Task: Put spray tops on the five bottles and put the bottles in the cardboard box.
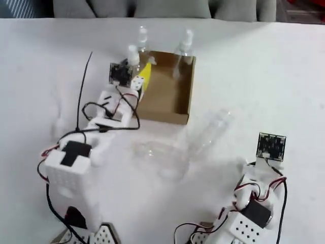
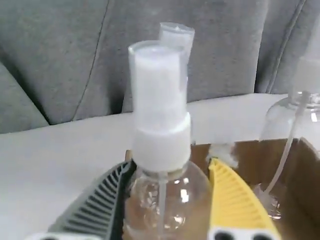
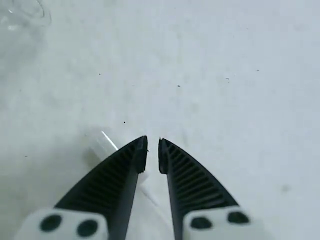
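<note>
While the left gripper (image 2: 170, 172) is clenched round the shoulder of a held bottle (image 2: 161, 200), which already wears its white spray top (image 2: 159, 100), the job looks to me about half done; the bottle is upright at the far left corner of the cardboard box (image 1: 189, 101), and I cannot tell whether it is yet over the box floor or just at the rim; a standing bottle (image 1: 184, 48) with its top on is in the box's far right corner; a rear spray top (image 2: 176, 32) rises just behind the held one, but whether its bottle is inside the box or beyond its back wall is not clear; loose clear bottles (image 1: 213, 124) lie on the table (image 1: 284, 66) between the box and the arms, so pale that neither their number nor their tops can be made out; capping and boxing them appears to be what is left; the right gripper (image 3: 153, 144) hangs over bare table, jaws drawn almost together with nothing between them; a thin pale streak (image 3: 108, 140) beside one finger cannot be identified
</note>
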{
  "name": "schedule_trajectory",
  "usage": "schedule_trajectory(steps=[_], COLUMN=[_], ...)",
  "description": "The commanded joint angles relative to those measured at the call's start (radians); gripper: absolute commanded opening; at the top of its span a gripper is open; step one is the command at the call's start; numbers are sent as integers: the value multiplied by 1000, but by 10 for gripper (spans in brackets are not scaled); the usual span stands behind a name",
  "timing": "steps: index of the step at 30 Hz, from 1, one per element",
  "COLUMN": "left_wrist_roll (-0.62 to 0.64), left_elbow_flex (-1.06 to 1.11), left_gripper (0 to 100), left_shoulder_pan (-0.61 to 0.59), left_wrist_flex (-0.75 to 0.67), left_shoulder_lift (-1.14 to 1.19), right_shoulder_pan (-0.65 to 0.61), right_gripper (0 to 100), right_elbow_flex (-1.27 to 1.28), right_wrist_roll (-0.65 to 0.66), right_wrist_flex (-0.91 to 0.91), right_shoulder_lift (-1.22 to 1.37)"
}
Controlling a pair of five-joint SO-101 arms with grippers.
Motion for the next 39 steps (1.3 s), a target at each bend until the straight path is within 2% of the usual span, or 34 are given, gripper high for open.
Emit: schedule_trajectory(steps=[1,27,34,39], left_wrist_roll=[8,8,15,17], left_elbow_flex=[-66,-68,-58,-49], left_gripper=[20,22,177,177], left_shoulder_pan=[7,-1,-2,-4], left_wrist_flex=[-117,-133,-132,-132], left_shoulder_lift=[19,108,108,107], right_shoulder_pan=[5,10,12,12], right_gripper=[15,15,15,15], right_elbow_flex=[12,12,12,12], right_wrist_roll=[12,12,12,12], right_wrist_flex=[8,10,10,10], right_shoulder_lift=[-15,-15,-15,-15])
